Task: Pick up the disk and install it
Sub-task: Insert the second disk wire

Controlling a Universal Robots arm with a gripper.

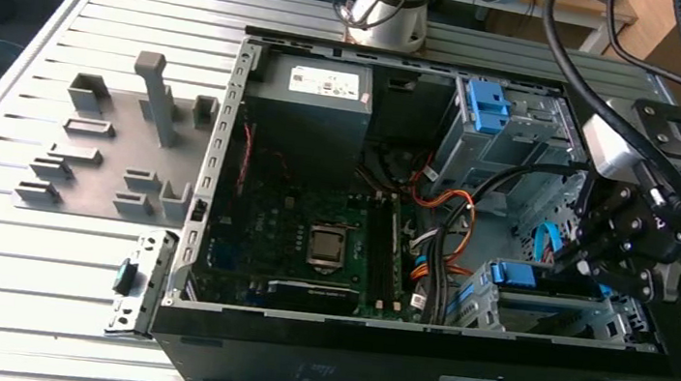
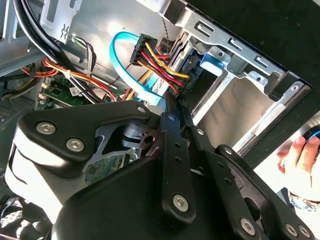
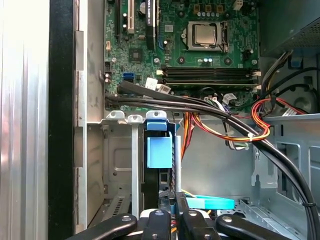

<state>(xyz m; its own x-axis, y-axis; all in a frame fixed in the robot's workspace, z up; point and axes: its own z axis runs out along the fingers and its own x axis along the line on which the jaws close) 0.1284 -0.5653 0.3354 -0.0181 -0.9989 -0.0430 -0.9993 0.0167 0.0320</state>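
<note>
Step in hand, as judged: seating the disk in its bay. In the exterior view, read the open computer case (image 1: 332,370) as a dial centred on the motherboard (image 1: 298,215). The drive cage (image 1: 616,327) lies at about 4 o'clock, and the disk (image 1: 523,275) stands in it with its blue bracket facing up out of the case. The gripper (image 1: 591,268) hangs over the cage, at about 1 o'clock from the disk. In both wrist views the fingers (image 2: 170,130) are drawn together with only a slit between them, and nothing shows clamped there. The tips sit just beside the power connector (image 2: 150,55), with its red, yellow and black wires, and near the looped blue data cable (image 2: 117,50). In the first wrist view the disk (image 3: 159,152) stands on edge between the cage walls, directly ahead of the gripper (image 3: 175,214). Whether the disk is fully home cannot be told. Keep any push in line with the cage rails, since a tilted disk would probably bind. Bear on the bracket, not on the connector. Keep the black cable bundle (image 3: 210,107) out of the slot. A person's hand (image 2: 300,160) is outside the case wall, so move slowly.
</note>
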